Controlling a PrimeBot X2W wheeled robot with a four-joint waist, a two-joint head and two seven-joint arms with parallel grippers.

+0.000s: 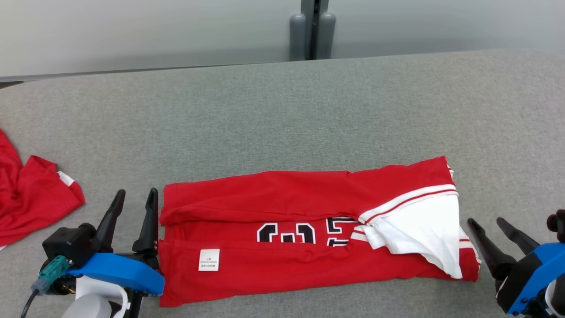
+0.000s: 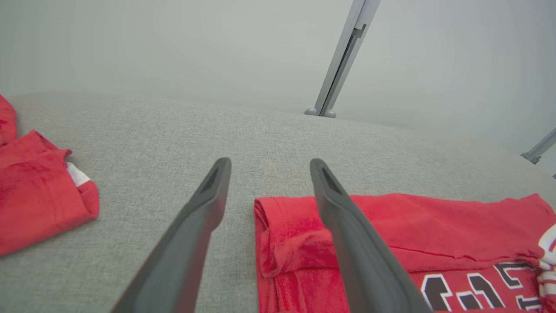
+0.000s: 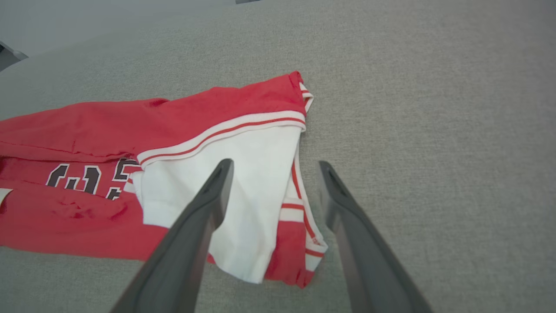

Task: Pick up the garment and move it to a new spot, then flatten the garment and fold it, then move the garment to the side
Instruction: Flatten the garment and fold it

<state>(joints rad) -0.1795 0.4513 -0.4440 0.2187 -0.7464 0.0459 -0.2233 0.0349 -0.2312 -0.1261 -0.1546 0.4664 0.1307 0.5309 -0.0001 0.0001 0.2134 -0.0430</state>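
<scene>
Grey fabric table: left end effector and right end effector both wide, empty, flanking the red jersey garment, folded into a long band near the front edge. Next fold, I'd say: pinch all layers at each end and keep the loose white flap tucked. Crumpled red cloth far left.

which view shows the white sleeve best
Head view: the whole white sleeve lies unobstructed on the folded jersey. Right wrist view has it closer, but a finger crosses it; left wrist view catches its striped edge.
</scene>
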